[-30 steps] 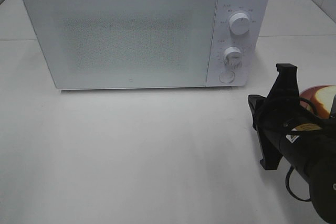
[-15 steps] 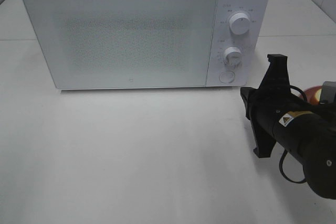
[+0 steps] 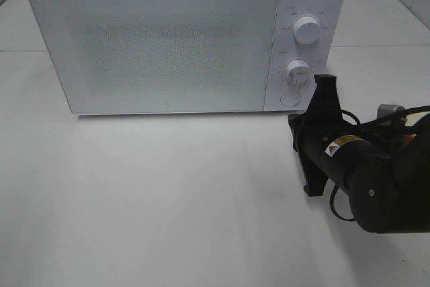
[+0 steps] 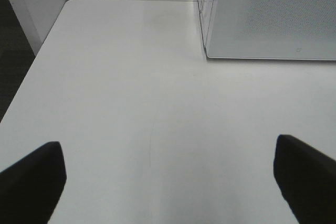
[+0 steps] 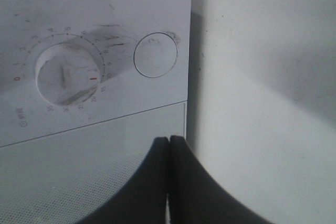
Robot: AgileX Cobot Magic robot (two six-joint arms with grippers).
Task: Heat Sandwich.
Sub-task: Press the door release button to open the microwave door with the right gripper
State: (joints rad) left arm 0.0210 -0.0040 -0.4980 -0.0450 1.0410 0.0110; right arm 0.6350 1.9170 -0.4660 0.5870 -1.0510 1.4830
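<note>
The white microwave point(image 3: 168, 45) stands at the back of the table with its door closed. My right gripper point(image 3: 295, 129) is shut with nothing in it, low in front of the microwave's control panel, just below and to the right of the round door button point(image 3: 290, 97). In the right wrist view the closed fingertips point(image 5: 169, 148) lie over the door's lower corner, just past the panel's edge by that button point(image 5: 155, 54). My left gripper point(image 4: 168, 182) is open over bare table left of the microwave point(image 4: 273, 19). The sandwich is partly hidden behind the right arm.
An upper knob point(image 3: 308, 30) sits above the timer knob point(image 3: 297, 72) on the panel. White table point(image 3: 168, 199) stretches in front of the microwave. In the left wrist view the table's left edge point(image 4: 31, 72) drops to a dark floor.
The right arm has moved left and toward the microwave, bringing the shut gripper close to the control panel and partly covering the plate at the right edge. The left gripper has stayed open.
</note>
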